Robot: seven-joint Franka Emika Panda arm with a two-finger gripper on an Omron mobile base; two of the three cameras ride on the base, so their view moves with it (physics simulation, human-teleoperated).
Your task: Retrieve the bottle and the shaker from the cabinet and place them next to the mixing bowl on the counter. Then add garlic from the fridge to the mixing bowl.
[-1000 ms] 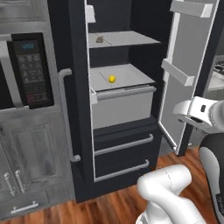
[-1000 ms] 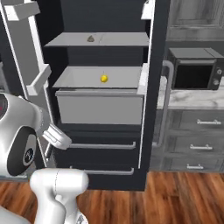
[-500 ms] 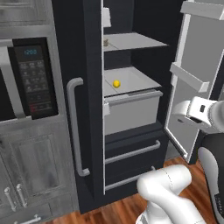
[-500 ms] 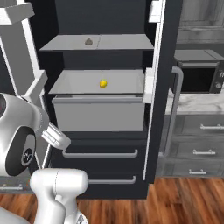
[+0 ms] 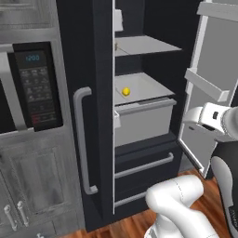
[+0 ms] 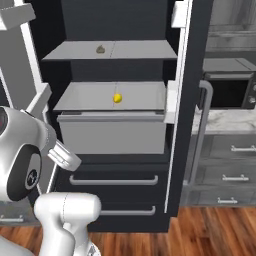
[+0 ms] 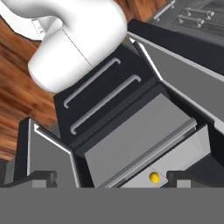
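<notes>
The black fridge (image 6: 182, 150) stands open before me, with pale grey shelves inside. On its upper shelf lies the garlic (image 6: 100, 49), a small tan lump; in the left base view the garlic (image 5: 116, 46) peeks out from behind the door edge. My gripper (image 7: 113, 179) is open with nothing between its dark fingertips (image 7: 41, 177); it looks down over the fridge's grey bin and two lower drawers (image 7: 103, 94), well away from the garlic. A strip of the marble counter (image 6: 227, 120) shows at the right.
A small yellow ball (image 6: 117, 98) rests on the middle shelf above the grey bin. The right fridge door (image 5: 209, 83) swings wide with white racks. The left door and its long grey handle (image 5: 81, 139) stand close. A black microwave (image 5: 32, 88) sits to the left.
The whole picture has shifted and the fridge looms larger: the base has driven closer. The things on the shelves have not moved, and the gripper stays open.
</notes>
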